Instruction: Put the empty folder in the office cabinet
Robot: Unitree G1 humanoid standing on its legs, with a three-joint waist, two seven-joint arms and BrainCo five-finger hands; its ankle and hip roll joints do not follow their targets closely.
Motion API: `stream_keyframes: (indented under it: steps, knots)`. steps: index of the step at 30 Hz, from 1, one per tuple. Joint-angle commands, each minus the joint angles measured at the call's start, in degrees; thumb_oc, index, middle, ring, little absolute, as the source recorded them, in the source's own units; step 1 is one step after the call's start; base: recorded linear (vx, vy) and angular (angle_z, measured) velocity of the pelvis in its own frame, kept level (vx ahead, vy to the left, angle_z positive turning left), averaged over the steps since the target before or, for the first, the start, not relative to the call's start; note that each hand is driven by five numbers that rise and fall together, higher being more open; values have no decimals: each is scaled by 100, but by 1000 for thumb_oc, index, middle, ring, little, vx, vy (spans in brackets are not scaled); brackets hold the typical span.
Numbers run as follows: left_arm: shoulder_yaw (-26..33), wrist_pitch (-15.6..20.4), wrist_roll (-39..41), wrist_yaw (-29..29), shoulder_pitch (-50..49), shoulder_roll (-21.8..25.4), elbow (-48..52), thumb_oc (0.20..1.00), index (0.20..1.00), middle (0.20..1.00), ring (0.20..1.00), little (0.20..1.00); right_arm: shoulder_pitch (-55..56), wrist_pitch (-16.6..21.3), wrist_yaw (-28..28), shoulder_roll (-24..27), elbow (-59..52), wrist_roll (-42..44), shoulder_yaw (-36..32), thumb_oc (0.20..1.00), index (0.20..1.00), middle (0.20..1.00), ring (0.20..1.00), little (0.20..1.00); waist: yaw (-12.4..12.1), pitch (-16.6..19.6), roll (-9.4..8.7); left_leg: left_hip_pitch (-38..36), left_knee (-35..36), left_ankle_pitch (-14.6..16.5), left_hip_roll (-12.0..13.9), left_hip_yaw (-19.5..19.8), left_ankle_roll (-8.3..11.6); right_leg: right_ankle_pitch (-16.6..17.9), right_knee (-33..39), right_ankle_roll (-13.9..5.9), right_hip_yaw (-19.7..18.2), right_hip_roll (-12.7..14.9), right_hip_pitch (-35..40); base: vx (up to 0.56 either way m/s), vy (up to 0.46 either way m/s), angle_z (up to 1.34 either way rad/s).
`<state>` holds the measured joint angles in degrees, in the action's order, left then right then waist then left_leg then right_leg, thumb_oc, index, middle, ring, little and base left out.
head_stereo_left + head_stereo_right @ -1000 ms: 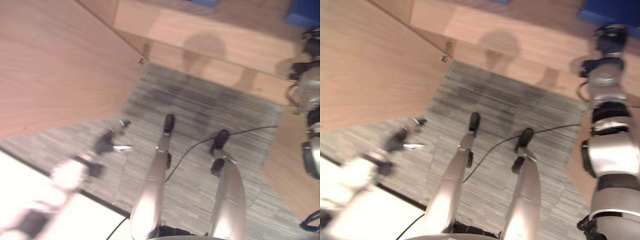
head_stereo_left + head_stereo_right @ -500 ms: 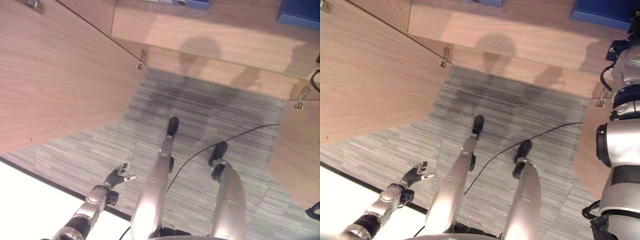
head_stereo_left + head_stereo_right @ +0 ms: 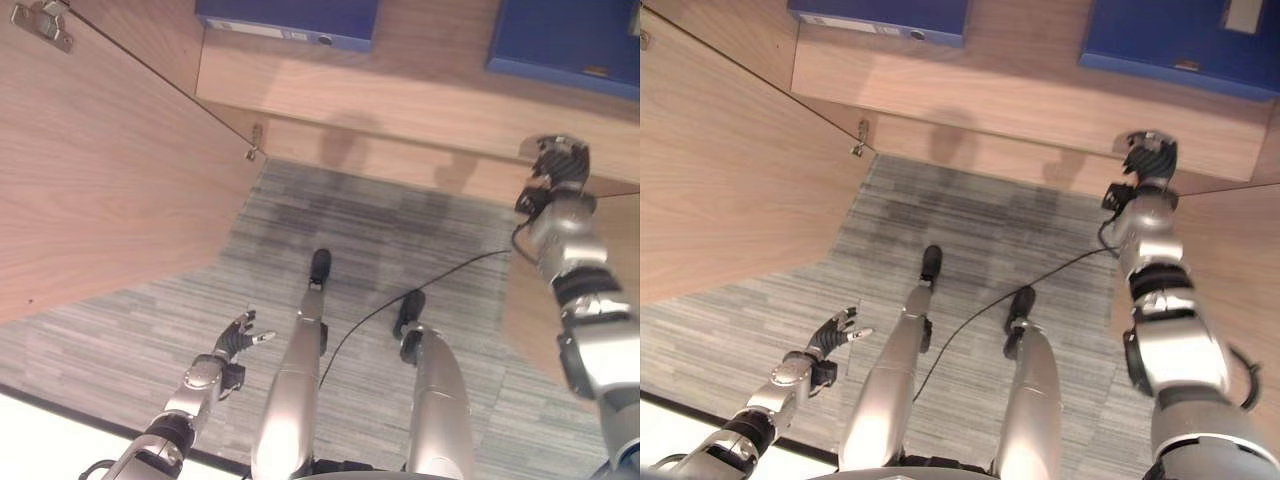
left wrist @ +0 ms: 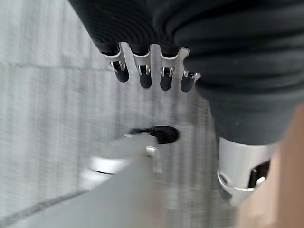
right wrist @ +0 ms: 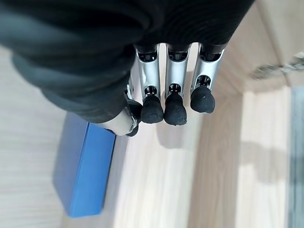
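Two blue folders lie on the cabinet's low shelf [image 3: 400,95]: one at the left [image 3: 290,20], one at the right [image 3: 565,40]. My right hand [image 3: 555,165] is held up in front of the shelf's front edge, just below the right folder, fingers relaxed and holding nothing. In the right wrist view its fingertips [image 5: 175,110] point along the wooden shelf, with a blue folder [image 5: 85,171] lying apart from them. My left hand [image 3: 235,340] hangs low over the grey carpet, fingers spread and empty.
The cabinet's left door [image 3: 100,170] stands wide open, with a hinge [image 3: 40,22] at its top. The right door [image 3: 1240,260] stands open behind my right arm. Grey carpet [image 3: 380,220] lies before the cabinet, and a white floor strip [image 3: 40,440] at lower left.
The camera has tilted, so more of the shelf and folders shows. My right hand has come further into view by the shelf's edge. The left hand, a blur a second ago, now hangs low.
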<state>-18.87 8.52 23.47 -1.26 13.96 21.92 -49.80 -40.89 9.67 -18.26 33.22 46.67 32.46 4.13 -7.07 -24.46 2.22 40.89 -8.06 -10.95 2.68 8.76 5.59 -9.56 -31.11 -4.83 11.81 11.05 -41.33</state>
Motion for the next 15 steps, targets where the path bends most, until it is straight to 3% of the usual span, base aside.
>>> stream_keyframes:
  steps: [1,5,11,12,13,15]
  knots:
    - [13,-65,33,93,129,-152,-585,1000,1000,1000,1000,1000,242,373,-91,124,-94,-222,-268,200,200,200,200,200,-68,202,6,-171,100,445,442,-102,223,37,580,-266,-245,9,579,17,21,-5]
    - [175,-127,-64,155,248,-376,-767,1000,1000,1000,1000,1000,1582,341,62,-614,-776,-557,-312,200,200,200,200,200,78,388,-227,-502,125,507,494,-113,216,128,837,-268,-244,-27,968,26,15,-7]
    - [299,-175,-80,194,259,-588,-960,1000,1000,1000,1000,1000,2574,275,309,-1214,-1209,-729,-42,200,200,200,200,200,200,506,-461,-1018,180,578,557,-166,216,209,1094,-294,-243,-50,1513,12,16,-3]
    - [323,-192,-93,187,239,-632,-999,1000,1000,1000,1000,1000,2715,261,379,-1301,-1241,-719,17,416,416,416,416,416,215,529,-497,-1156,201,595,574,-181,215,231,1156,-304,-255,-54,1630,47,39,-8]
    - [353,-188,-92,198,211,-668,-1021,1000,1000,1000,1000,1000,2876,233,452,-1364,-1307,-734,75,1000,1000,1000,1000,1000,235,545,-544,-1283,223,615,591,-206,214,259,1226,-318,-253,-58,1775,27,80,-10]
    - [437,-192,-129,215,123,-719,-1090,1000,1000,1000,1000,1000,3274,143,671,-1461,-1469,-804,244,1000,1000,1000,1000,1000,279,636,-608,-1644,297,632,637,-264,208,385,1422,-358,-239,-69,2104,22,90,-12]
